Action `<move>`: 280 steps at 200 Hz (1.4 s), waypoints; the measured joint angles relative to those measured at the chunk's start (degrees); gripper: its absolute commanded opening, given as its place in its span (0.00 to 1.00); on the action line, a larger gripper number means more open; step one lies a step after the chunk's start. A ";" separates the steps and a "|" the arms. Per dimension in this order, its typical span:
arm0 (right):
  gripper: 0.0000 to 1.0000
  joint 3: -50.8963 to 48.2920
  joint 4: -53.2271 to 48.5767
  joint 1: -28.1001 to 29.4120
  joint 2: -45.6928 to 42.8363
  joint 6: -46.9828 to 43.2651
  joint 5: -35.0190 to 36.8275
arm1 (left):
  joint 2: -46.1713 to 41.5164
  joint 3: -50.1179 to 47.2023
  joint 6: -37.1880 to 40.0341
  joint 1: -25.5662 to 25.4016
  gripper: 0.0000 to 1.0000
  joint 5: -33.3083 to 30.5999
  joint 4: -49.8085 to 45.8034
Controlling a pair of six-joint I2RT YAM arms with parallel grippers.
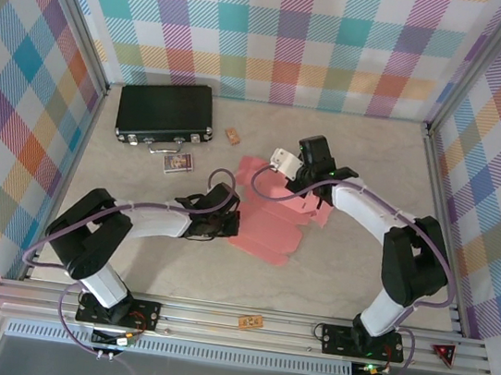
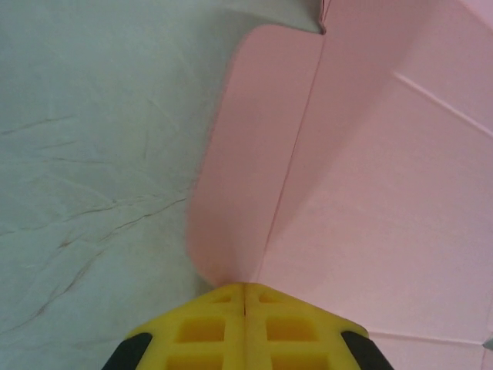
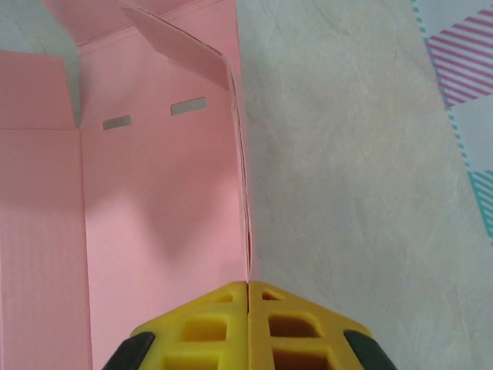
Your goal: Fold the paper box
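Near edge of the counter point(image 1: 311, 289): both arms reach inward from their bases and meet at the box point(image 1: 267, 236), which lies mid-counter as a partly opened pink sheet, flaps spread and one side lifted.

Left claw point(image 2: 245, 291): closed tight, tips set at the foot of a crease where a rounded flap meets the main panel. The flap lies flat on the counter on the claw's left. Card probably sits between the pads, but the view is too close to confirm. Judged purpose: to anchor that side or work the crease.

Right claw point(image 3: 248, 287): closed on the thin edge of a raised side wall. The card edge runs straight into the seam between the pads. The wall stands near upright beside the panel with two slots. Judged purpose: to hold the wall up so the end flap beyond it can turn in.

Further back, well apart from the work: a tan block point(image 1: 232, 136), then a black case point(image 1: 166, 112) by the far wall. Neither obstructs folding.

Folding is judged at an early stage.
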 measured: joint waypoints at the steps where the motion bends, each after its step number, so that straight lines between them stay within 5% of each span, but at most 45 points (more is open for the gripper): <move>1: 0.00 -0.04 0.07 0.04 -0.02 0.00 0.02 | 0.09 0.00 -0.04 0.00 0.00 0.04 0.07; 87: 0.00 -6.43 8.79 3.98 -3.02 -2.84 4.50 | 1.99 -0.79 -4.83 0.00 0.00 0.04 5.84; 195: 0.00 -23.12 35.15 9.53 -5.60 -15.87 11.69 | 2.14 -1.44 -6.78 0.00 0.00 -0.11 7.65; 280: 0.00 -25.16 37.77 12.76 -6.75 -16.41 13.46 | 2.51 -1.44 -7.17 0.00 0.00 -0.15 8.55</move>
